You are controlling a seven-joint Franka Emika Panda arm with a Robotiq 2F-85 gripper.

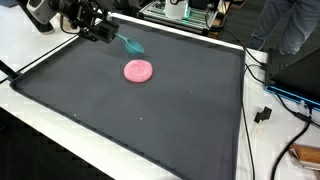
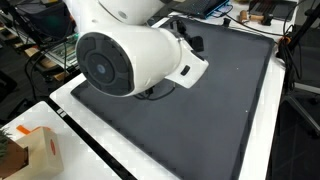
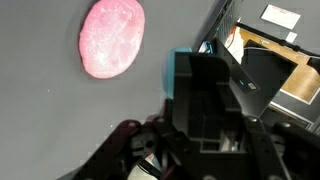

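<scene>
My gripper (image 1: 103, 32) hangs over the far left corner of the black mat (image 1: 150, 110), shut on a small teal object (image 1: 131, 44) that sticks out from its fingers toward the mat's middle. A flat pink disc (image 1: 138, 70) lies on the mat a short way in front of the teal object and apart from it. In the wrist view the teal object (image 3: 181, 72) shows past the left side of the dark fingers of the gripper (image 3: 205, 85), with the pink disc (image 3: 112, 38) up and to the left. In an exterior view the white arm (image 2: 125, 60) hides part of the gripper.
The mat lies on a white table (image 1: 40, 110). Cables and a plug (image 1: 262, 114) lie past the mat's right edge. A cardboard box (image 2: 38, 152) stands at the table's corner. Equipment (image 1: 185, 10) and a person (image 1: 290, 25) are behind the table.
</scene>
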